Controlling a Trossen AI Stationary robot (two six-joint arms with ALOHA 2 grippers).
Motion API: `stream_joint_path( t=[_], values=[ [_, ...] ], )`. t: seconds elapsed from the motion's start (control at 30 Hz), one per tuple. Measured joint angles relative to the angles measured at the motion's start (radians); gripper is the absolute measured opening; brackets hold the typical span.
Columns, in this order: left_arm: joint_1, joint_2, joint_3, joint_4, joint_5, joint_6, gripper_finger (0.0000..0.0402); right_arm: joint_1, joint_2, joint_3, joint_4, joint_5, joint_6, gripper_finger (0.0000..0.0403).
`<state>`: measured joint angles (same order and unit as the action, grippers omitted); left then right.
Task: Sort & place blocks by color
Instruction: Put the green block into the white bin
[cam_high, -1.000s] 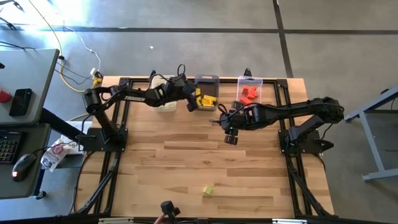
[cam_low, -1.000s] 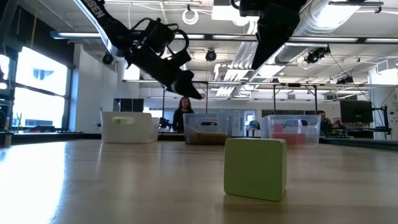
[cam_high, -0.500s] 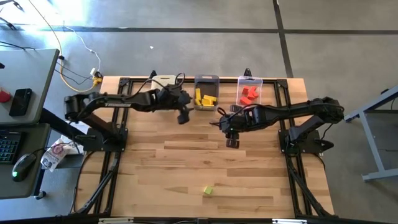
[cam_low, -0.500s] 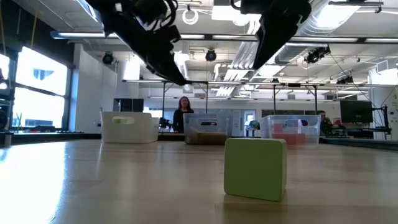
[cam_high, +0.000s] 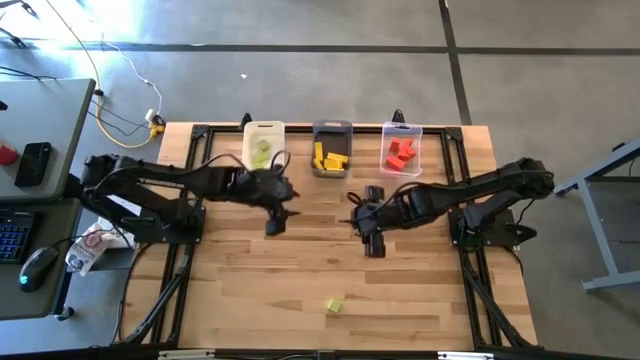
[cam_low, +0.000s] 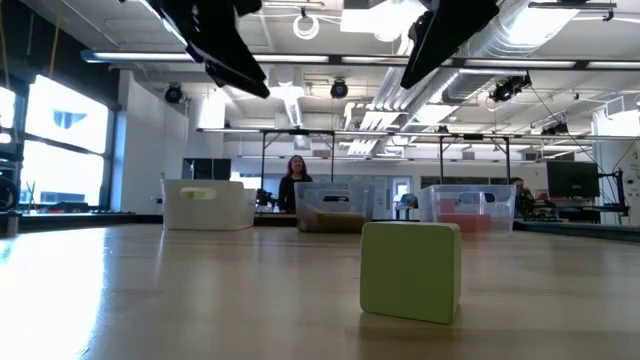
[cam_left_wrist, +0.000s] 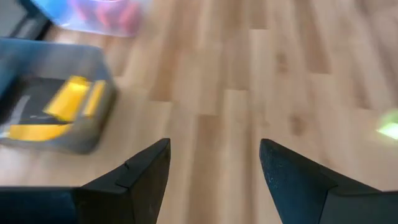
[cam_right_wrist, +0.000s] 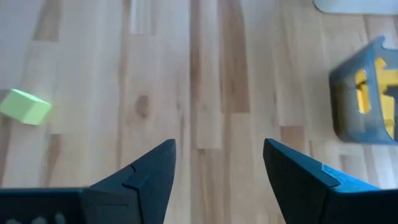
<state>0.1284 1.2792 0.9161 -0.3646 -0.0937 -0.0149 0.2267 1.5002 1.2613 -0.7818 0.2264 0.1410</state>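
One light green block (cam_high: 335, 306) lies alone on the table near its near edge; it fills the front of the low view (cam_low: 411, 271) and shows in the right wrist view (cam_right_wrist: 25, 106) and, blurred, in the left wrist view (cam_left_wrist: 390, 129). Green blocks lie in the white bin (cam_high: 263, 133), yellow ones in the dark grey bin (cam_high: 331, 130), red ones in the clear bin (cam_high: 402, 131). My left gripper (cam_high: 275, 225) is open and empty above mid-table. My right gripper (cam_high: 374, 245) is open and empty, to its right.
The three bins stand in a row along the table's far edge. Bare wood lies between the grippers and the lone green block. A person stands in the room far behind the table (cam_low: 296, 181).
My left gripper has drawn back from over the white and dark grey bins toward the table's near edge, reaching mid-table. My right gripper has also moved a little toward the near edge. The green block has stayed where it was.
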Motion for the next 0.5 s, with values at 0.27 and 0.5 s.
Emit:
stream_joint_path(
  t=[0.27,0.5],
  values=[
    [-0.18,-0.018,0.0,-0.065,-0.001,-0.161,0.0234,0.067,0.0,0.0,0.054,-0.076,-0.018,0.0232],
    [-0.349,-0.018,0.0,-0.095,-0.079,-0.322,0.0234,0.119,0.0,0.0,0.111,-0.128,-0.015,0.0232]
  ],
)
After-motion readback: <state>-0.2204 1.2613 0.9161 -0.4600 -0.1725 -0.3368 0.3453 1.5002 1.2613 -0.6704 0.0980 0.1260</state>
